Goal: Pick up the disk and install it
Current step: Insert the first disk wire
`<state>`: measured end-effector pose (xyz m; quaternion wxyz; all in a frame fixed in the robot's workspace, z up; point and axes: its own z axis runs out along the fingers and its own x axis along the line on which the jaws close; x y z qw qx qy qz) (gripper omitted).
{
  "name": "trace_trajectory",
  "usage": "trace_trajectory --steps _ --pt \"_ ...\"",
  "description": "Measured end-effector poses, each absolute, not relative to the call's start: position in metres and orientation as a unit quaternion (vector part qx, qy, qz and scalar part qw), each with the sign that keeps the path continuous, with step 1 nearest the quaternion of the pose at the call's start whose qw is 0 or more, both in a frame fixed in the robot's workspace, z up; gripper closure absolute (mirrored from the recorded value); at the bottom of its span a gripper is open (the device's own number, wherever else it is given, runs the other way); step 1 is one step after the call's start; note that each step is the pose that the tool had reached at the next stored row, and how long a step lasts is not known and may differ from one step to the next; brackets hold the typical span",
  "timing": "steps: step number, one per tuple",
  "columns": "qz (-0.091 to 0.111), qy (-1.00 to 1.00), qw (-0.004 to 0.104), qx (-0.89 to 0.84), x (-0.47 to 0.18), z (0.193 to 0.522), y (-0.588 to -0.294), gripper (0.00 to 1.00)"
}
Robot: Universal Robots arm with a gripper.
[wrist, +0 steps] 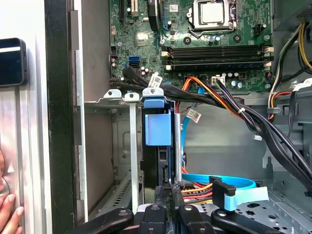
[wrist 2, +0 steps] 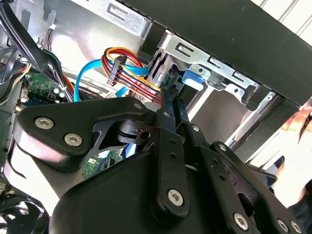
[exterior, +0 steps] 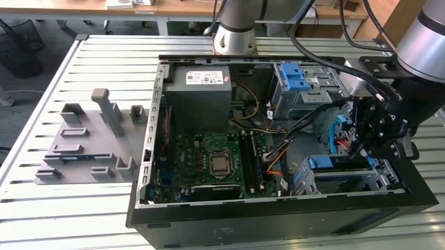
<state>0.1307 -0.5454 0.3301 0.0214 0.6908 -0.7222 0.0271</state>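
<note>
The disk (wrist: 158, 127) stands on edge in a slot of the grey metal drive cage (wrist: 113, 100), its blue carrier frame facing the first wrist camera. In the exterior view the disk (exterior: 335, 162) sits in the cage (exterior: 381, 179) at the near right corner of the open computer case. My gripper (exterior: 360, 152) hangs just over it inside the case. Its black fingers (wrist: 177, 191) are almost shut, and their tips rest at the disk's end with something thin between them. In the second wrist view the gripper (wrist 2: 171, 93) points at the blue carrier (wrist 2: 193, 78).
Black, orange and blue cables (wrist: 229, 105) run close beside the cage. The motherboard (exterior: 215, 161), the grey power supply (exterior: 201, 94) and an upper cage with a blue latch (exterior: 299, 78) fill the case. A grey fixture (exterior: 90, 140) lies at the exterior view's left. A hand (wrist: 7, 209) rests outside the case wall.
</note>
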Motion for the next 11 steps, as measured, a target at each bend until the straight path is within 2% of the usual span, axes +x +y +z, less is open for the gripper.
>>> trace_trajectory --steps 7,8,11 --pt "0.027 -0.722 0.022 0.691 0.1307 0.3293 -0.5454 0.82" --pt "0.027 -0.722 0.022 0.691 0.1307 0.3292 -0.5454 0.76" --pt "0.027 -0.722 0.022 0.691 0.1307 0.3290 -0.5454 0.76"
